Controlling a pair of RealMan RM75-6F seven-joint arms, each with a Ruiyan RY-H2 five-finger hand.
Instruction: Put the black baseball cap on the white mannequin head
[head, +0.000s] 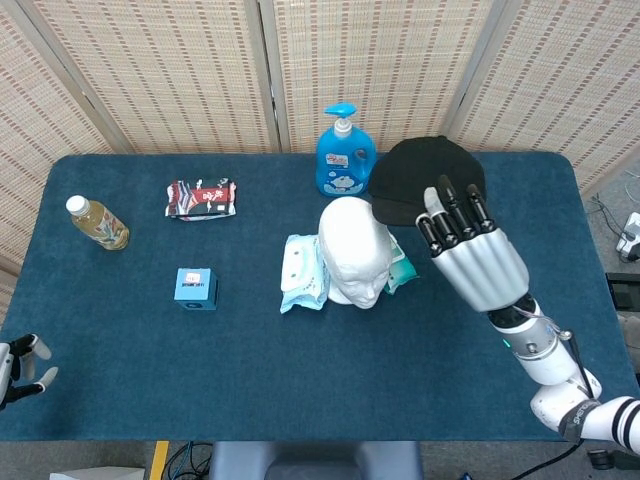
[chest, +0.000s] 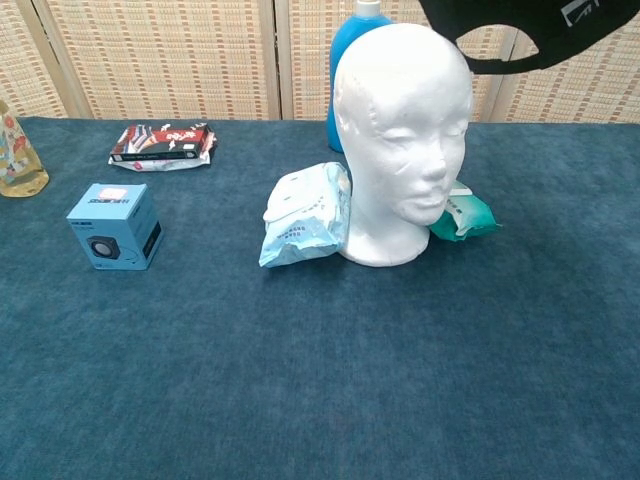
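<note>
Over the blue table (head: 300, 380), the right hand (head: 468, 255) grips the black cap (head: 420, 172) beside the mannequin head (head: 355, 248).
</note>
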